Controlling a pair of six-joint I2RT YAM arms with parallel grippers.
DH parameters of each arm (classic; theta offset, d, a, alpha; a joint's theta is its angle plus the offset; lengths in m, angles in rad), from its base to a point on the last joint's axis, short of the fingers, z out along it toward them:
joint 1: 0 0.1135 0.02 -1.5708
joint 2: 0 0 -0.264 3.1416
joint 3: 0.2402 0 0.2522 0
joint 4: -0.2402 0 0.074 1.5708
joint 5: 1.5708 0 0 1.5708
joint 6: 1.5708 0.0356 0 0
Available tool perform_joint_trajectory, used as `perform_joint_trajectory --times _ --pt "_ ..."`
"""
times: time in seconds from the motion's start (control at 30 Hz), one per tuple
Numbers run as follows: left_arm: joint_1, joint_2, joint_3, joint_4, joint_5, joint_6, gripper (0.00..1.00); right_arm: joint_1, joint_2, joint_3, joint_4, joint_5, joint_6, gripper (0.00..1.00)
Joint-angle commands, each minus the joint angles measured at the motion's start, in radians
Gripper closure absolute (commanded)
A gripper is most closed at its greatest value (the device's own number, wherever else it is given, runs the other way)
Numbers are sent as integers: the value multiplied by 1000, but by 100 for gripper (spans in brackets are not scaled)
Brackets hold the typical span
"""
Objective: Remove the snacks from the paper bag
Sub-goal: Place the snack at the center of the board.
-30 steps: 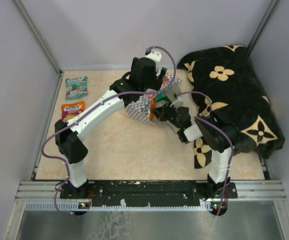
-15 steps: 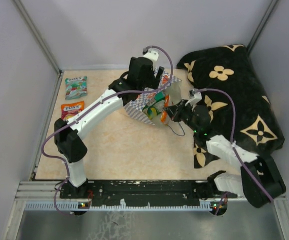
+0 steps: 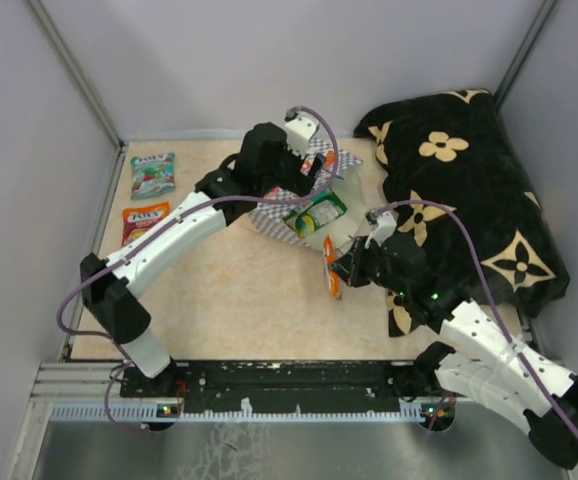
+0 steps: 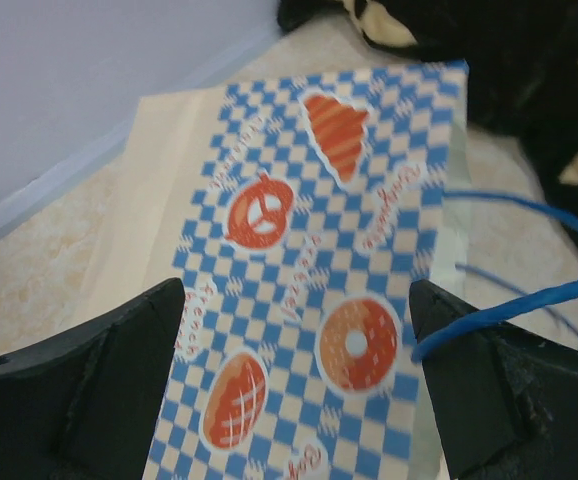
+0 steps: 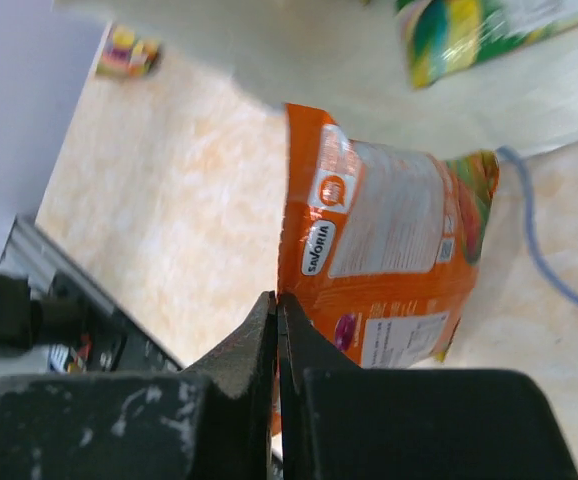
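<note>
The paper bag [image 3: 281,212] lies flat mid-table, its checkered band filling the left wrist view [image 4: 309,250], blue cord handle [image 4: 529,300] at right. My left gripper [image 3: 304,168] is open above it, its jaws standing either side of the band [image 4: 297,300]. A green snack packet [image 3: 316,215] lies at the bag's mouth, also in the right wrist view [image 5: 469,30]. My right gripper [image 3: 342,268] is shut on the edge of an orange snack packet [image 3: 331,270], held outside the bag above the table [image 5: 389,240].
A teal packet [image 3: 152,174] and a red-orange packet [image 3: 145,220] lie at the table's left edge. A black flower-patterned cloth [image 3: 469,190] covers the right side. A metal rail [image 3: 299,378] runs along the near edge.
My right gripper has pulled the orange packet out of the bag's mouth, toward the near edge. The green packet now shows at the mouth. My left arm has shifted slightly.
</note>
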Motion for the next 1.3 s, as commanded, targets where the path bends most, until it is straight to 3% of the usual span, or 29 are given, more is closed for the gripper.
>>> perform_joint_trajectory --times 0.0,0.1,0.33,0.47,0.53,0.67,0.9,1.07,1.2,1.23,1.27 --pt "-18 -175 -197 22 280 155 0 123 -43 59 -52 59 6 100" --pt "-46 -300 -374 55 450 203 0 164 -28 45 -34 52 8 100" --pt "-102 -460 -534 75 742 232 0 237 -3 36 -27 77 -27 100" --pt "-132 -474 -566 54 788 277 0 321 21 33 33 110 -1 100" --pt "-132 -491 -585 68 724 280 0 405 38 44 62 188 -3 100" --pt "-112 -593 -674 227 417 207 0 522 130 79 80 299 24 100" --pt "263 -804 -816 393 245 -142 0 585 374 190 61 423 78 100" --pt "352 -756 -725 189 -74 -309 0 587 620 364 73 422 131 100" --pt "390 -713 -685 85 -132 -357 0 587 757 489 180 347 148 100" --pt "398 -722 -697 97 -123 -359 0 587 776 514 208 320 138 94" --pt "408 -734 -708 111 -113 -360 0 587 788 537 232 289 112 70"
